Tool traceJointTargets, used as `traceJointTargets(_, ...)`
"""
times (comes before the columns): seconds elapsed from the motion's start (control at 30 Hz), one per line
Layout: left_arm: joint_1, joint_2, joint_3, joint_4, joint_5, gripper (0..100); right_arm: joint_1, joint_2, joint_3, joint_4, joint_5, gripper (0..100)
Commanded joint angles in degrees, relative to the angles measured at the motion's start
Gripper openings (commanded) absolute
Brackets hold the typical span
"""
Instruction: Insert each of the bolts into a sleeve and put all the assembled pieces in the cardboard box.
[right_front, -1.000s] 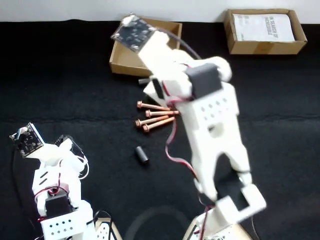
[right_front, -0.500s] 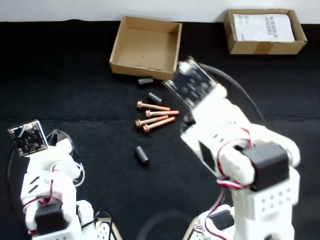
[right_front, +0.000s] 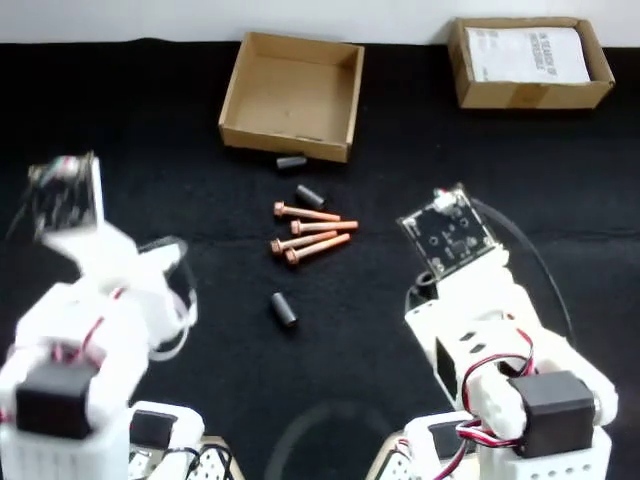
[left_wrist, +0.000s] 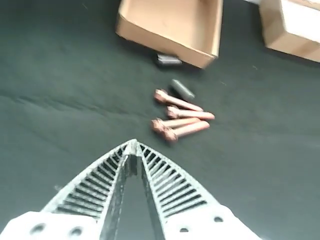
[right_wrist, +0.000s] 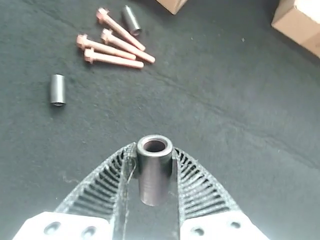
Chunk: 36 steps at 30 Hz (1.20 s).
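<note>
Right claw (right_wrist: 154, 149) is backing from the cardboard box (right_front: 290, 100), pinching a sleeve (right_wrist: 155, 175) for a bolt (right_front: 305, 213); left claw (left_wrist: 134, 145) is lifting, pressed together.

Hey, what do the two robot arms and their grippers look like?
The left arm and right arm are white plastic with black motor blocks, red wires and a dark circuit board each. The left gripper and right gripper are dark, ribbed and triangular.

**A robotics bench, plain and simple**

We're at a lab-style test bench: black cloth (right_front: 560, 200) over the table, white printed arms (right_front: 100, 330) with a bare circuit board (right_front: 452, 237) and loose red wiring (right_front: 497, 362), cardboard boxes (right_front: 290, 100), copper bolts (right_front: 310, 232) laid out.
</note>
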Motion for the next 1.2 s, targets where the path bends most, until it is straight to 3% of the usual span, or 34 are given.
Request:
traceJointTargets(0.0,5.3,12.4,-11.2,2.4,10.6,1,2.9,-4.1,5.3,-2.4,-0.2,0.8)
traceJointTargets(0.33,7.3,37.6,-22.5,2.3,21.9,1,9.9,-11.0,16.8,-8.4,0.0,0.8)
traceJointTargets(0.57,13.9,56.2,-29.8,4.2,22.3,1,14.5,-11.1,19.7,-12.3,0.1,0.8)
traceJointTargets(0.87,14.7,75.3,-39.7,4.1,25.1,1,22.1,-11.2,26.2,-20.0,5.5,0.8)
traceJointTargets(1.17,16.1,90.1,-46.6,4.2,26.3,1,22.8,-11.0,27.5,-23.8,7.2,0.8)
